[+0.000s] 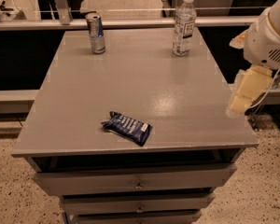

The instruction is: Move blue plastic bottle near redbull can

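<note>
The blue plastic bottle (184, 24), clear with a white cap and a white label, stands upright at the far right of the grey table top (130, 83). The redbull can (96, 32), silver and blue, stands upright at the far left, well apart from the bottle. My gripper (245, 91) shows as a cream-coloured part under the white arm housing (268, 41). It hangs off the table's right edge, nearer me than the bottle, and holds nothing that I can see.
A flat dark-blue snack wrapper (127, 127) lies near the table's front edge, left of centre. Drawers (137, 181) sit under the table top. A rail and a dark counter (130, 22) run behind the table. Speckled floor lies on both sides.
</note>
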